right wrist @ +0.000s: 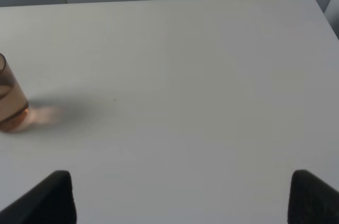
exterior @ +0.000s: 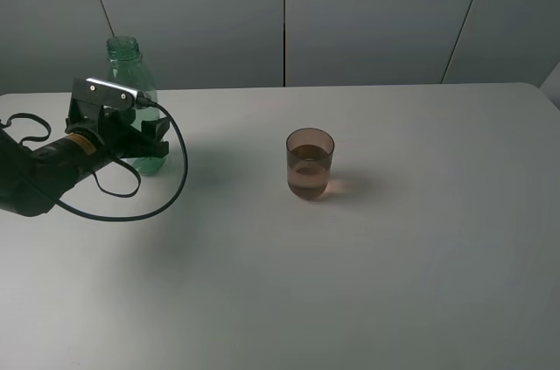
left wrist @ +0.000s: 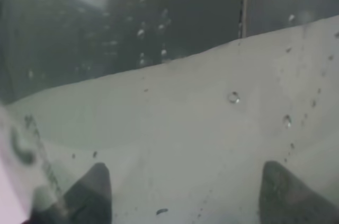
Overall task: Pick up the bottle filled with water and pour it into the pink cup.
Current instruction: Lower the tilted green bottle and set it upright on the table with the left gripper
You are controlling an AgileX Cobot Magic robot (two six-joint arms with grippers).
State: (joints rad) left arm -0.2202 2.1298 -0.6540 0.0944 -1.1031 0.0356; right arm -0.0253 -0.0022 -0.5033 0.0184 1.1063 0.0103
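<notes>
On the white bench [exterior: 420, 239], the brownish-pink cup [exterior: 310, 164] is seen upright mid-bench, partly filled. Farther left, the green-tinted capless bottle [exterior: 131, 73] is flanked by the left claw [exterior: 144, 138]; grip cannot be told. The right claw [right wrist: 180, 197] is spread wide, empty.

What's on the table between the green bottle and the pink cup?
Nothing but bare table. In the high view, only empty white tabletop separates the bottle from the pink cup, apart from the left gripper at the bottle.

You have one bottle [exterior: 131, 68], one pink cup [exterior: 310, 164], and, as far as the views show, two arms.
</notes>
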